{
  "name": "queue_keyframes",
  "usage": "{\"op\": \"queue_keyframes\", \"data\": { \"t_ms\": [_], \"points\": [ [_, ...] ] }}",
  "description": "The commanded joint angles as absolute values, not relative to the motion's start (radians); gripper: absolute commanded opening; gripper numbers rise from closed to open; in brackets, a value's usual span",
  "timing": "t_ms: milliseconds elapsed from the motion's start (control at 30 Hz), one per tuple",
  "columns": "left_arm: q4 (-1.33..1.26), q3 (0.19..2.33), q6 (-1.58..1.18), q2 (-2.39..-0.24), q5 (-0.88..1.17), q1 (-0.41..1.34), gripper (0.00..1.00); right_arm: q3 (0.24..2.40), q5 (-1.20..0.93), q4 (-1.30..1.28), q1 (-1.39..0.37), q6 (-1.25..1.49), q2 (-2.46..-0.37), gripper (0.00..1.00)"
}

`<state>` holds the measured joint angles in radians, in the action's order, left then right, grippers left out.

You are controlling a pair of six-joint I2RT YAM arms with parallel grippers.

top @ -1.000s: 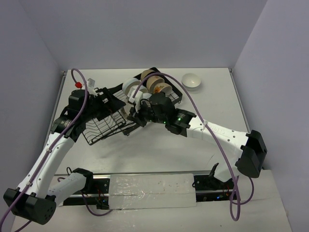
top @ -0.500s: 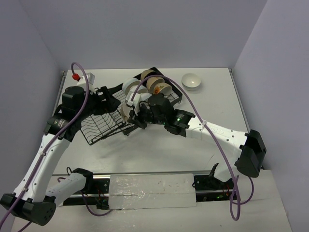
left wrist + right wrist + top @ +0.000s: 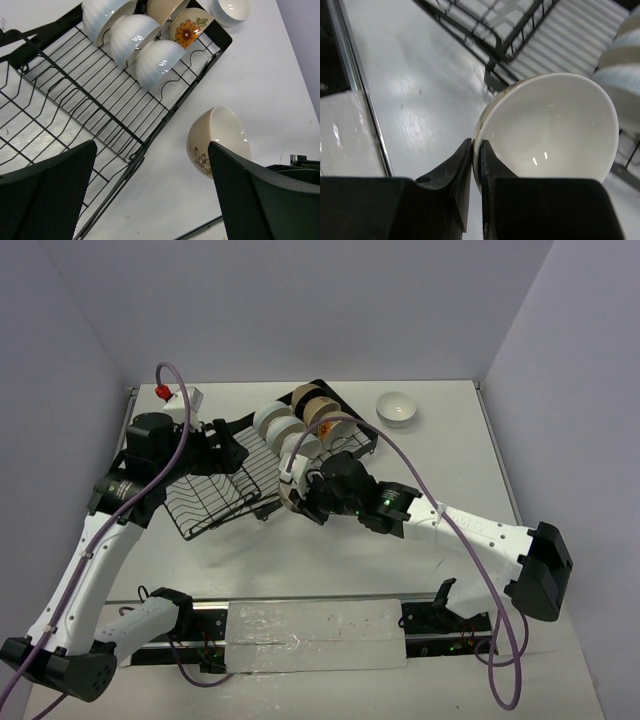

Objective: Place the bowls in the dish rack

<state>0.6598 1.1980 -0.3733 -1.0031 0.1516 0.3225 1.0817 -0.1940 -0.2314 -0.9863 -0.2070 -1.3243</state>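
Observation:
The black wire dish rack lies mid-table, and several bowls stand on edge in its right section: white ones, tan ones and an orange-flowered one. My right gripper is shut on the rim of a cream bowl with a faint flower drawing, held tilted just off the rack's near right edge. In the right wrist view the fingers pinch that bowl's rim. My left gripper hovers open over the rack's left section, nothing between its pads. It looks down on the held bowl.
One white bowl sits alone on the table at the back right of the rack, also seen as the bowl at the top of the left wrist view. Purple cables arc over both arms. A metal rail runs along the near edge.
My right arm has drawn back toward the near right, carrying the cream bowl away from the rack's middle. The left gripper has shifted slightly and stays open.

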Motion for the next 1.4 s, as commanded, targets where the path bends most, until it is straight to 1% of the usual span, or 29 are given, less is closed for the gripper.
{"op": "queue_keyframes", "data": {
  "t_ms": [0,67,133,267,400,633,867,967,1100,1133,1167,1267,1367],
  "points": [
    [0.640,1.189,-0.322,-0.962,0.124,0.325,0.99,1.022,-0.114,-0.224,-0.994,-0.221,-1.241,0.00],
    [0.638,1.183,-0.319,-0.956,0.107,0.325,0.99,0.970,-0.077,-0.248,-0.994,-0.204,-1.232,0.00],
    [0.635,1.170,-0.319,-0.948,0.103,0.325,0.99,0.907,-0.052,-0.223,-0.994,-0.180,-1.223,0.00],
    [0.626,1.152,-0.328,-0.933,0.100,0.325,0.99,0.855,-0.037,-0.161,-0.994,-0.143,-1.252,0.00],
    [0.623,1.123,-0.330,-0.905,0.091,0.325,0.99,0.830,-0.003,-0.072,-0.996,-0.127,-1.324,0.00],
    [0.672,1.112,-0.328,-0.882,0.063,0.325,0.99,0.810,0.075,-0.006,-1.011,-0.120,-1.436,0.00],
    [0.680,1.103,-0.337,-0.858,0.060,0.325,0.99,0.796,0.106,0.046,-1.025,-0.106,-1.473,0.00],
    [0.686,1.109,-0.336,-0.859,0.046,0.325,0.99,0.808,0.091,0.032,-1.031,-0.110,-1.448,0.00],
    [0.690,1.117,-0.356,-0.854,0.006,0.325,0.99,0.888,0.006,-0.064,-1.031,-0.120,-1.372,0.00],
    [0.687,1.117,-0.368,-0.851,0.002,0.325,0.99,0.943,-0.024,-0.086,-1.031,-0.121,-1.362,0.00],
    [0.684,1.115,-0.391,-0.844,-0.068,0.325,0.99,0.975,-0.059,-0.103,-1.031,-0.121,-1.355,0.00],
    [0.678,1.117,-0.429,-0.831,-0.145,0.325,0.99,1.115,-0.127,-0.167,-1.029,-0.126,-1.345,0.00],
    [0.677,1.111,-0.468,-0.813,-0.190,0.325,0.99,1.283,-0.179,-0.239,-1.025,-0.115,-1.396,0.00]
  ]
}}
